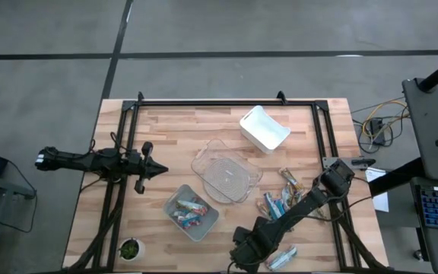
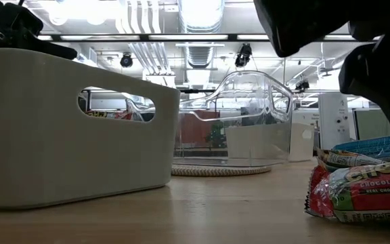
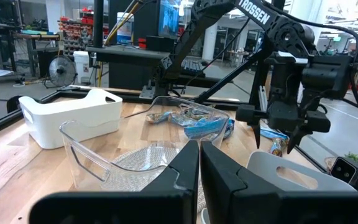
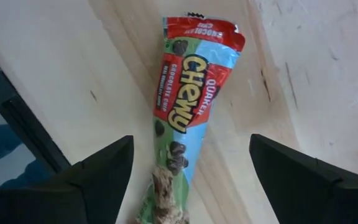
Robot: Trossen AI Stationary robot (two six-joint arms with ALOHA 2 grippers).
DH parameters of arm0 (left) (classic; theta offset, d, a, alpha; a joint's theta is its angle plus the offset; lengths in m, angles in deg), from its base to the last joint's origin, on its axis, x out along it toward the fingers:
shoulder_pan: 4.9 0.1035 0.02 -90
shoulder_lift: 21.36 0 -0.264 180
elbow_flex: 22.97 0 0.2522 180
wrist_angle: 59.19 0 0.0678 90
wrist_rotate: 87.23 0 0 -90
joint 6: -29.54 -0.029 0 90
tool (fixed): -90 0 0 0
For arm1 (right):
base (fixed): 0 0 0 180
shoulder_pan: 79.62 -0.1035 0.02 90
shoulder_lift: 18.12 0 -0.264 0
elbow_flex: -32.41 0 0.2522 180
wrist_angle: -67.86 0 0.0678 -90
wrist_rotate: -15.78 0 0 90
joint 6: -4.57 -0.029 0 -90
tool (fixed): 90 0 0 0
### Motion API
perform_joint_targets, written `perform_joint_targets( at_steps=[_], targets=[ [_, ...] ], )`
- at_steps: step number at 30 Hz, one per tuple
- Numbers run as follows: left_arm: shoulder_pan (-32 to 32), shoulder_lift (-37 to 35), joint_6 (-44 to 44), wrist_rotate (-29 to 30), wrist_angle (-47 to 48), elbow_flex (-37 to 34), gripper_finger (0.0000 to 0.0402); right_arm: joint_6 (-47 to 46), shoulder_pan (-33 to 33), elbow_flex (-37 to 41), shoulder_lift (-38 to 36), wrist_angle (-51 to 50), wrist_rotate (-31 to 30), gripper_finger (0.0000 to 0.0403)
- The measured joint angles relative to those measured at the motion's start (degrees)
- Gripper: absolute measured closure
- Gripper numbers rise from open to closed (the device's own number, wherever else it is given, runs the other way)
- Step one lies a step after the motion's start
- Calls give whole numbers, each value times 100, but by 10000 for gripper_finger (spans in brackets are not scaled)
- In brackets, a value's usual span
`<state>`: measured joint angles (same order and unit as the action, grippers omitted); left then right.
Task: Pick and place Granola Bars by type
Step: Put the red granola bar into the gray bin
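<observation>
Right claw (image 4: 190,171) spread wide, hovering with a red Chewy bar (image 4: 188,106) flat on the bench (image 4: 328,74) between its fingers, ungripped. Risk: shiny wrapper slips or skews on closing. Left claw (image 3: 199,165) clenched, idle.

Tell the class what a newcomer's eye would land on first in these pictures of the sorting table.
The right gripper hangs open over a red and blue Chewy granola bar at the table's near right edge. A clear bin sits mid-table, with a white bin behind it and a grey bin of bars in front. The left gripper waits shut at the left.
</observation>
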<state>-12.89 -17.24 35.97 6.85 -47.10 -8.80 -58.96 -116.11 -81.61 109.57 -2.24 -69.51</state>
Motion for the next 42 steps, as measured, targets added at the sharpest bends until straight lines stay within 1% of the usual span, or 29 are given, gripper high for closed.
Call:
perform_joint_targets(
  at_steps=[10, 18, 30, 35, 42],
  targets=[
    [1, 0, 0, 1, 0, 0, 401, 0, -25, 24, 0, 51, 25, 99],
    [2, 0, 0, 0, 0, -1, 401, -2, -25, 281, -15, 439, 48, 107],
    [2, 0, 0, 0, 0, -1, 401, 1, -22, 364, -26, 491, 46, 114],
    [2, 0, 0, 0, 0, 1, 401, -81, -20, 369, -24, 485, 44, 136],
    [1, 0, 0, 1, 0, 0, 401, -101, -20, 379, -20, 458, 38, 188]
  ],
)
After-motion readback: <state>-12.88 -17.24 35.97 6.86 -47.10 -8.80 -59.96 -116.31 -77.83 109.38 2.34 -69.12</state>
